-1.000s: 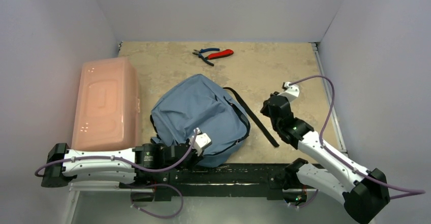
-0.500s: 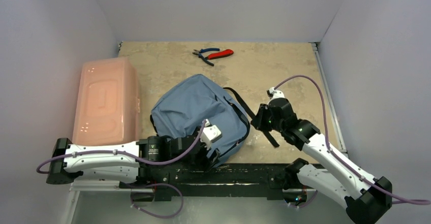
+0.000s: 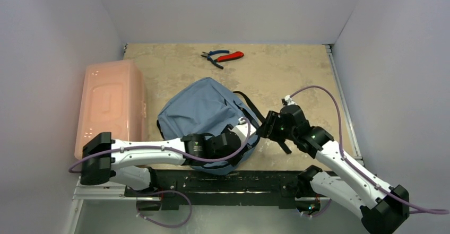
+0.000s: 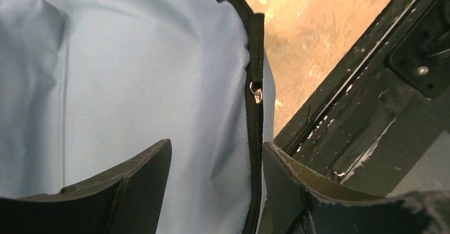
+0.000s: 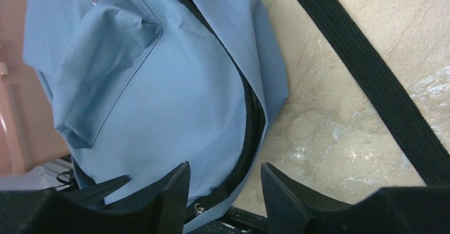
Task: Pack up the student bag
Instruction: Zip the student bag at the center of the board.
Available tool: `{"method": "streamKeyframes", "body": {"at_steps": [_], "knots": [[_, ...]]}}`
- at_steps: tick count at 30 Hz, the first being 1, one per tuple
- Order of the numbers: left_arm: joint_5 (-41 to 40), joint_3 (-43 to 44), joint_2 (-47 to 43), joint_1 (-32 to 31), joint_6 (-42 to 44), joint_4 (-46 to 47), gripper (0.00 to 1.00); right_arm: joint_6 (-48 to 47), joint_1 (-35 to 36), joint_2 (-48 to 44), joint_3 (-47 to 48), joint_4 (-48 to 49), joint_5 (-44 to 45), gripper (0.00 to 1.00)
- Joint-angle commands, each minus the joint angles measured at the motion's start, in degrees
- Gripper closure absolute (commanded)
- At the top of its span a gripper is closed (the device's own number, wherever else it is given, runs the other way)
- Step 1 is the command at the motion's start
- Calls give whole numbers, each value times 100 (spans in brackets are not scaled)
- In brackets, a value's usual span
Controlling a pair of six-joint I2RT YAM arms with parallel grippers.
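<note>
Starting with the student bag (image 3: pixel 204 112): lying slumped on the stone-patterned table (image 3: pixel 302 69), around the middle and toward the near edge, front pocket up, with the dark zip (image 5: pixel 249 112) apparently shut as far as can be seen. Judging by the sag and wrinkles, soft, light and probably near empty. Likely to fold and slide rather than stand, so little use pinching plain cloth. Better to take hold at the small metal zip slider (image 4: pixel 256 92) or the stiffer zip trim beside it, while pinning the fabric from the other side so as to open the mouth. Finding the left gripper (image 4: pixel 215 152) with jaws parted, hanging close over the bag's right flank with the zip line running up between its fingers, and gripping nothing. Finding the right gripper (image 5: pixel 224 173) likewise spread, poised at the bag's right edge where the zip curves round, and holding nothing; cannot tell whether a fingertip brushes the cloth. Further out, noting a black webbing strap (image 5: pixel 371 80) trailing loose across the table to the right, apt to snag. Then the black base rail (image 4: pixel 371 112) just beside the bag's near edge, a translucent pink plastic box (image 3: pixel 109 106) close on the left, and blue-handled pliers (image 3: pixel 215 57) well apart at the far side.
</note>
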Motion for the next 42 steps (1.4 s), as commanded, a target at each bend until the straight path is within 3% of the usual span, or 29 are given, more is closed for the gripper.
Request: {"method": "streamKeyframes", "body": {"at_steps": [1,5,14,21,42], "knots": [[172,211,337,64,98,355,40,125,19,-99,-3,41,-346,47],[252,119,423,124,-1,485,49,-88,29,-57,-168,220,-747,52],[379,18,344,198,-39,565,50,10,40,-204,-607,1007,-1394,57],[443,-25,311,198,-64,595,50,82,39,-223,-728,1219,-1436,78],[505,-85,283,232,-137,619,50,-61,69,-739,-469,629,-1521,69]]}}
